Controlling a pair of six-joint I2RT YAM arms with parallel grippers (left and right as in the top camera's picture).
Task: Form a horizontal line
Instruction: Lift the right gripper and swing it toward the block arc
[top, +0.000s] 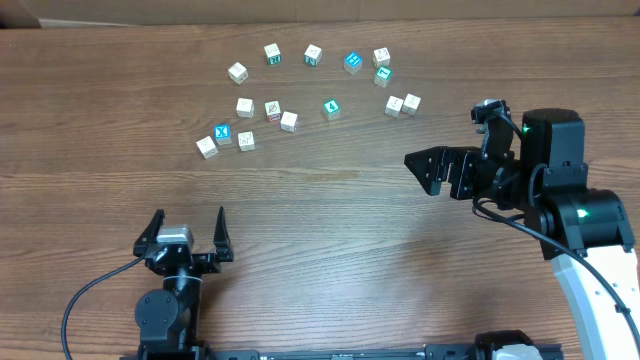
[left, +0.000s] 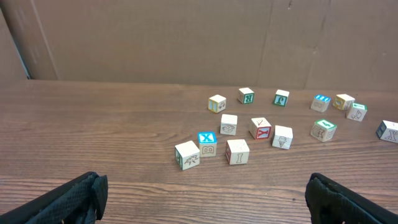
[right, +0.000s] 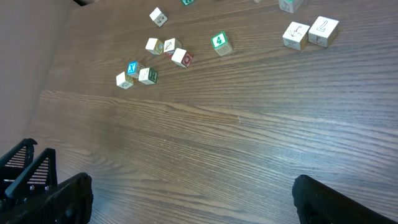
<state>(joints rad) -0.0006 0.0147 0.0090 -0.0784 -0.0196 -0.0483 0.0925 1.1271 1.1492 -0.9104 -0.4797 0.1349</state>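
Left jaws: the left gripper is released, its fingers spread wide with nothing between them. It sits at the near left of the desk, well apart from every cube.
Right jaws: the right gripper is also released and empty. It points left over bare wood, near the right end of the cube spread, and touches nothing.
Horizontal line: the horizontal line consists of two whitish cubes touching side by side. It lies at the right end of the spread, on the far side of the right jaws.
Teal-green cube: apart from the pair, farther back and slightly left, with a whitish cube just behind it.
Loose cubes: these are scattered in a rough arc over the far half of the desk. The green 4 cube stands alone mid-spread. The blue X cube sits in a tight group of three at the left end.
Surface: brown wood-grain top, matte, with the grain running left to right.
Room: a plain cardboard wall rises behind the far edge of the desk.
Overhead view only: shows both arms at once, the black cable looping from the left base, and green lights on the right arm.
Left wrist view only: shows the wall at full height and the side faces of the cubes.
Right wrist view only: shows the pair close enough to see thin drawn marks on its top faces, which I cannot read. A ribbed black part also shows at the lower left edge, unidentified.
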